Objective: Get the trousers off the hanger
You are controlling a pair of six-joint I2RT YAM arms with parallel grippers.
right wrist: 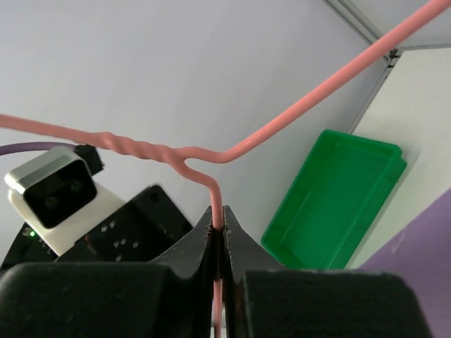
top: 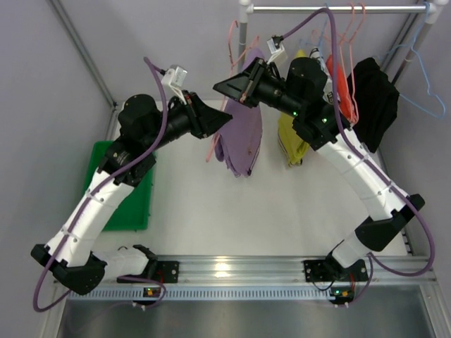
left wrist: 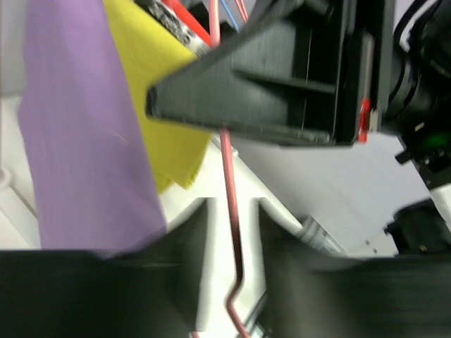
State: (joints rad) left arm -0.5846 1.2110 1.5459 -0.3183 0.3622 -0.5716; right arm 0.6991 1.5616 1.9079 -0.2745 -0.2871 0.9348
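- Top external view: the lilac-purple cloth trousers (top: 243, 141) hang draped on the thin pale pink wire hanger (right wrist: 141, 146), near the left end of the metal rail (top: 338, 8) and above the white bench (top: 211, 218). I judge they could snag and bunch rather than slide off if the wire is kept level.
- The hanger may twist or spring free. The right fingers (right wrist: 213, 236) are clamped on its neck under the twist. The left fingers (top: 220, 121) sit nearly together about a lower stretch, blurred, so that hold looks unsure.
- Counts: one bench, one rail, one trousers, one black garment (top: 373, 102), one mustard-yellow garment (top: 290, 144), one green plastic tray (top: 130, 211), one pink hanger, at least two light blue wire hangers (top: 433, 79), and at least two red-orange wire hangers (top: 350, 91).
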